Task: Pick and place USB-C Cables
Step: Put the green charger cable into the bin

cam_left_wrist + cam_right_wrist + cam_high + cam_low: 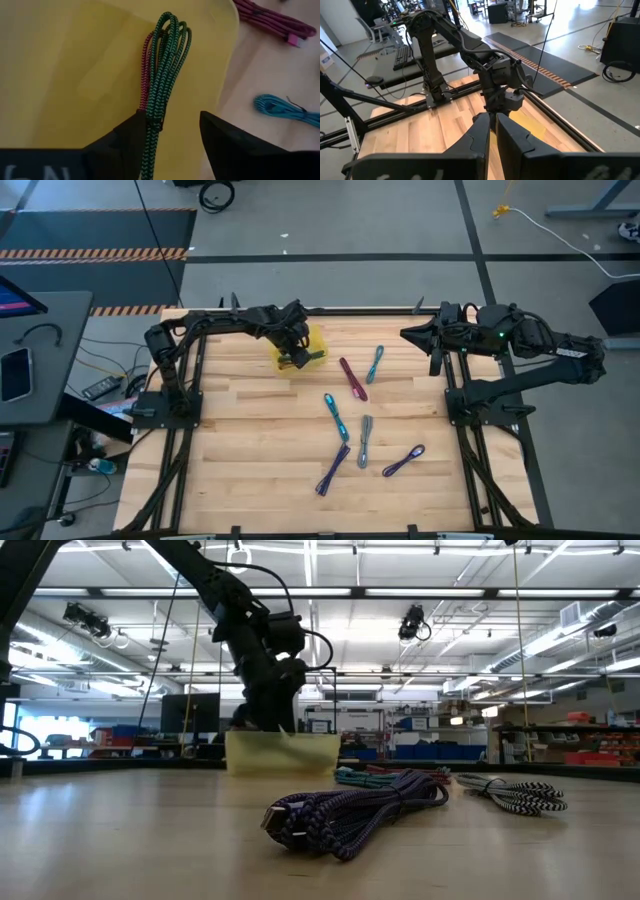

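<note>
Left gripper: the left gripper [170, 137] hangs over the yellow tray [314, 340] at the table's far side, jaws parted, a green cable [165, 75] lying between the fingers on the tray floor, apparently let go.
Tray contents: a maroon cable [146, 70] lies under and beside the green one, both inside the tray.
Right gripper: the right gripper [492, 131] waits at the far right of the table, fingers pressed together, holding nothing.
Cables left: six bundles remain on the wood, a maroon one [353, 378] and a teal one [375, 364] near the tray, another teal [335, 416], a grey [365, 442] and two purple [333, 470] [403, 461] toward the near edge.
Risk: the green cable touches one finger; a lift could likely drag its tail up and over the tray's low wall if the braid catches.
Second risk: the light tray may shift if a finger clips its rim.
Surface: a pale butcher-block table [250, 440], framed by dark rails.
Room: an open workshop with grey floor, hazard-striped mats, ceiling strip lights, shelving and blue bins in the distance.
</note>
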Tool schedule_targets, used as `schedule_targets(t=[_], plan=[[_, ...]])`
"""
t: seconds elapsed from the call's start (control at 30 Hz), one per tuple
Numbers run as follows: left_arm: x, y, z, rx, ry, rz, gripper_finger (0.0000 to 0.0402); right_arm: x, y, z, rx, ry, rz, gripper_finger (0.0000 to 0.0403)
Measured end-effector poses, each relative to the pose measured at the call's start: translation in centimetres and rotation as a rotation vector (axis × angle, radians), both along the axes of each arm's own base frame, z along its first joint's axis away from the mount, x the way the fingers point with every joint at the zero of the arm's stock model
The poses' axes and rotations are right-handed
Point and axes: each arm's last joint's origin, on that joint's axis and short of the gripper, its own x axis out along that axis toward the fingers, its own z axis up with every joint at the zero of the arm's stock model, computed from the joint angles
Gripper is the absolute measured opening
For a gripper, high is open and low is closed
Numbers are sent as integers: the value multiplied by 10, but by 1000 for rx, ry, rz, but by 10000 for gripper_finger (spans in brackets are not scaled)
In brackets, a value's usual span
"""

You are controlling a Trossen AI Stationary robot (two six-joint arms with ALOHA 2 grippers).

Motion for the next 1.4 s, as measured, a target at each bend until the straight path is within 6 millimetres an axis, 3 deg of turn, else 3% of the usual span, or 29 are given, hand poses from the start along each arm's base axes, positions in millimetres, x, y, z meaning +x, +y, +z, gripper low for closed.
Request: schedule_targets(t=[0.27, 0.6, 1.03, 1.4], plan=[[1, 2, 3, -16, -16, -5, 194, 0, 1, 0, 6, 0, 26, 39], [8, 21, 46, 84, -42, -23, 193, 0, 1, 0, 9, 0, 40, 39], [15, -7, 35, 154, 73, -55, 190, 0, 1, 0, -20, 9, 51, 39], [30, -24, 38, 369, 104, 13, 190, 0, 1, 0, -21, 9, 55, 39]])
